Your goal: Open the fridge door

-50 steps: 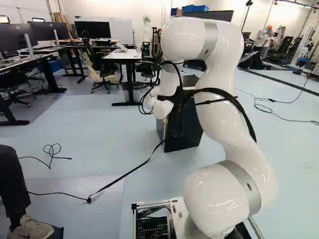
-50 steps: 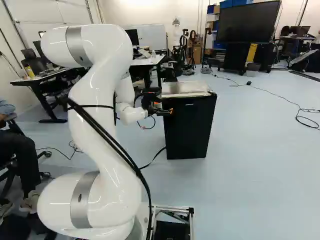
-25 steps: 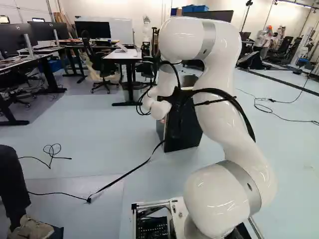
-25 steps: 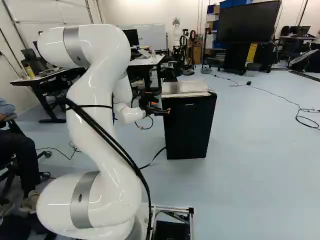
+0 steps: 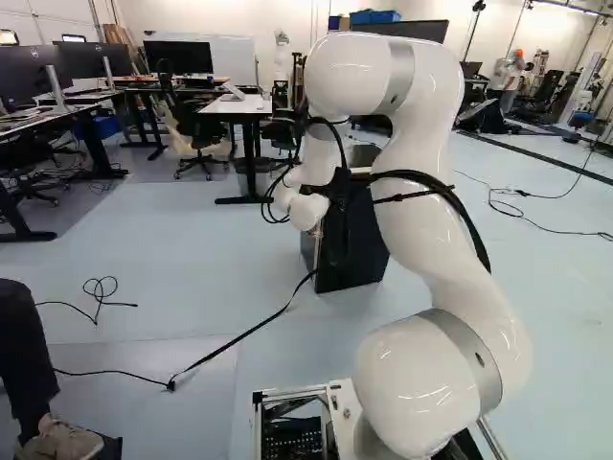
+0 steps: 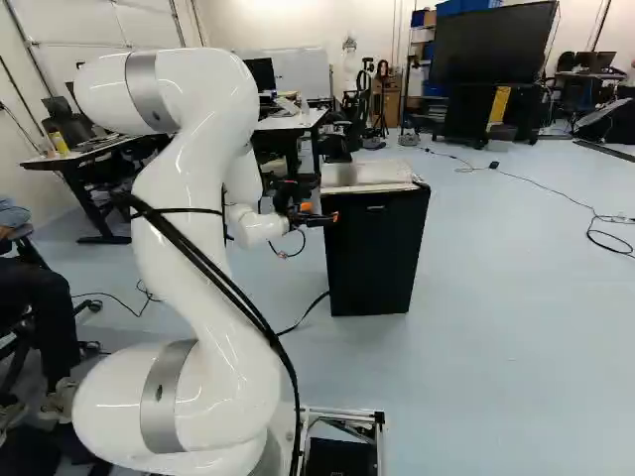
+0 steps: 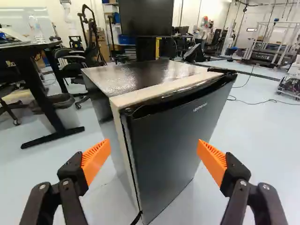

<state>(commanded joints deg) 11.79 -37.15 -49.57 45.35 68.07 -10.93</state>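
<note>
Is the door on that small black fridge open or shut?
Shut: the dark grey door lies flush along the cream front edge of the fridge.

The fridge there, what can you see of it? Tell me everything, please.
The fridge is a small, boxy unit standing upright on the floor. Its black top looks glossy; a pale band runs along the top's front edge and down beside the door. That door is dark, flat and smooth, with a recessed upper edge and small lettering, and looks shut. The open gripper faces it without gripping it.
</note>
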